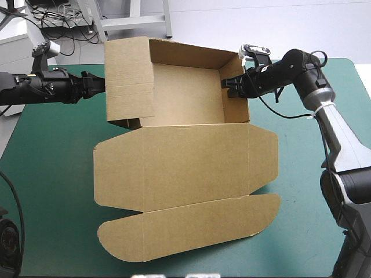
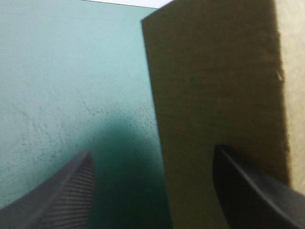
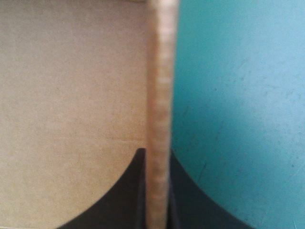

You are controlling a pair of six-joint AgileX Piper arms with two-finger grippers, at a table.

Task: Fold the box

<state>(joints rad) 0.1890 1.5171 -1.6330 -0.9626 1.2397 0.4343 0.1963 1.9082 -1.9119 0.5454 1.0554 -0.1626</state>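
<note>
Because the table point(image 1: 52, 174) is big and bare on both sides, the arms have room to come in from the left and from the right. The box point(image 1: 185, 133) takes up the middle, and it is long from left to right. Its lid point(image 1: 174, 179) lies flat on the near side and reaches close to the near edge, so there is little room there. The tray point(image 1: 185, 95) is on the far side with its walls up, and its far wall is close to the far edge. The left wall point(image 1: 128, 81) stands much taller than the others, and I think it must be bent over into the tray next. The right wall point(image 1: 236, 110) is low. The left gripper point(image 1: 101, 87) is the one nearest the tall wall. It is just outside the wall, so the wall lies to its right. Its fingers point(image 2: 66, 195) are wide apart and hold nothing. One finger is in front of the brown board, but I cannot tell if it touches. The right gripper point(image 1: 228, 84) is pinched tight on the top edge of the right wall, with one finger inside the tray and one outside. That grip should stop the box from sliding if the left arm pushes to the right. Such a push would go into the tray, where there is open room.
</note>
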